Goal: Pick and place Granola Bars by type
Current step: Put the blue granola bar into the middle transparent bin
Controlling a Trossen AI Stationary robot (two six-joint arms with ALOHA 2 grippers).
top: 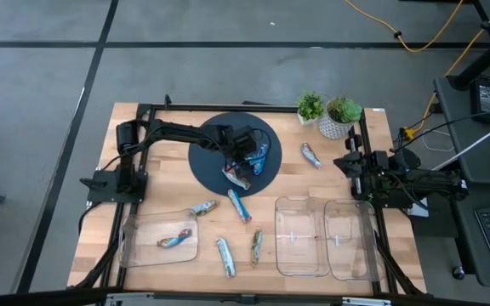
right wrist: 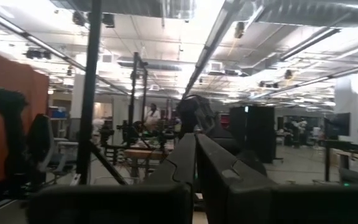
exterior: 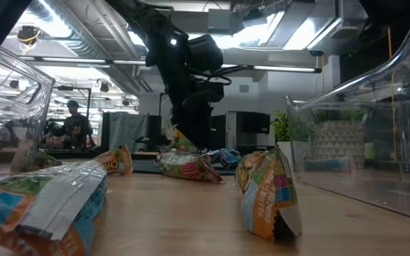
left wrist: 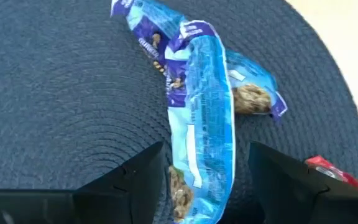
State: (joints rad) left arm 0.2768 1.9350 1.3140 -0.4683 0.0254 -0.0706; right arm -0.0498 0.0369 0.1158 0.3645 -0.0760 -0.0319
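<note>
High view: left arm reaches from the table's left edge across to the dark round mat (top: 207,157), left gripper (top: 247,160) over the mat's right part, above a blue bar (top: 260,158) and a red-orange bar (top: 236,176). Other bars lie on bare wood; one sits in the left clear tray (top: 134,246). Right gripper (top: 353,166) parked at the table's right edge.

Low view: left gripper (exterior: 194,139) hangs down to the mat, bars just beside it.

Left wrist view: fingers (left wrist: 135,177) spread wide, blue bar (left wrist: 207,130) running between them, not pinched; a second blue bar (left wrist: 250,84) lies under it.

Right wrist view: right gripper (right wrist: 194,168) fingers pressed together, holding nothing.
</note>
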